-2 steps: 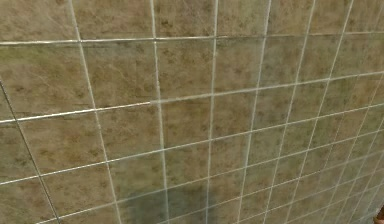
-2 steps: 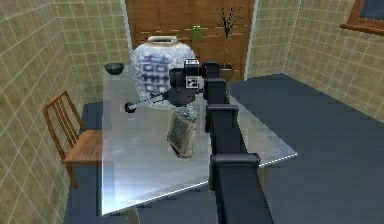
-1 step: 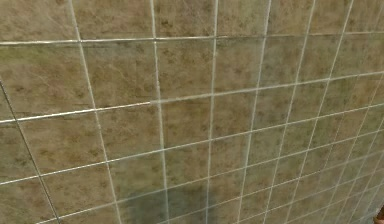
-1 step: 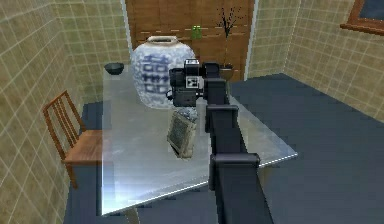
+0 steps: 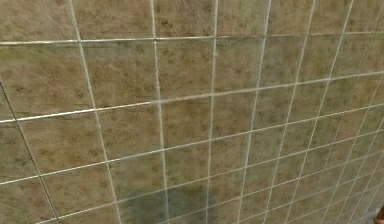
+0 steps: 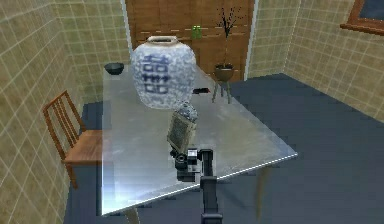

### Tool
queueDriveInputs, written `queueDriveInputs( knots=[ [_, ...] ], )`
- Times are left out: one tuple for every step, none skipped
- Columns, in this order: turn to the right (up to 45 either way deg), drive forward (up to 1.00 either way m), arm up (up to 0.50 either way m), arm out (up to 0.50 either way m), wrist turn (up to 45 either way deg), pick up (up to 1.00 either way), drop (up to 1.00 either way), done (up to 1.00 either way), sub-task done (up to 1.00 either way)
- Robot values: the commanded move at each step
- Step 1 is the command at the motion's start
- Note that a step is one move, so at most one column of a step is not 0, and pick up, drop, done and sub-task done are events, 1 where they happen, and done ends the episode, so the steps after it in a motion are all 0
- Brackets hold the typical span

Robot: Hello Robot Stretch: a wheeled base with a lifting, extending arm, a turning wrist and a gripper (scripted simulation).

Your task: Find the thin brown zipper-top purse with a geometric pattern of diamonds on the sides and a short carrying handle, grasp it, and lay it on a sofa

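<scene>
Straight ahead of me stands a tiled wall (image 5: 190,110), tan with pale seams. Out to my side I see a pale table (image 6: 140,150) bearing a big blue-and-white jar (image 6: 158,68) and, near its far corner, a small dark bowl (image 6: 114,69). A wooden chair (image 6: 70,125) sits at the table's left edge. Beyond, a twiggy potted plant (image 6: 227,30) stands on a stool (image 6: 223,88) before wooden panelling (image 6: 160,20).

One table (image 6: 240,135), one chair (image 6: 68,125), one vase (image 6: 160,68), one bowl (image 6: 114,69), one purse (image 6: 182,130), one plant (image 6: 227,38).

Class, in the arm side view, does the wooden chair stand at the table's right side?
No: in the arm side view the wooden chair stands against the left side of the table.
</scene>
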Motion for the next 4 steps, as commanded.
queueDriveInputs(
  knots=[
    [0.0,0.0,0.0,0.0,0.0,1.0,0.0,0.0,0.0],
    [0.0,0.0,0.1,0.0,0.0,0.0,0.0,0.0,0.0],
    [0.0,0.0,0.24,0.0,0.0,0.0,0.0,0.0,0.0],
    [0.0,0.0,0.0,0.0,-45.0,0.0,0.0,0.0,0.0]
  ],
)
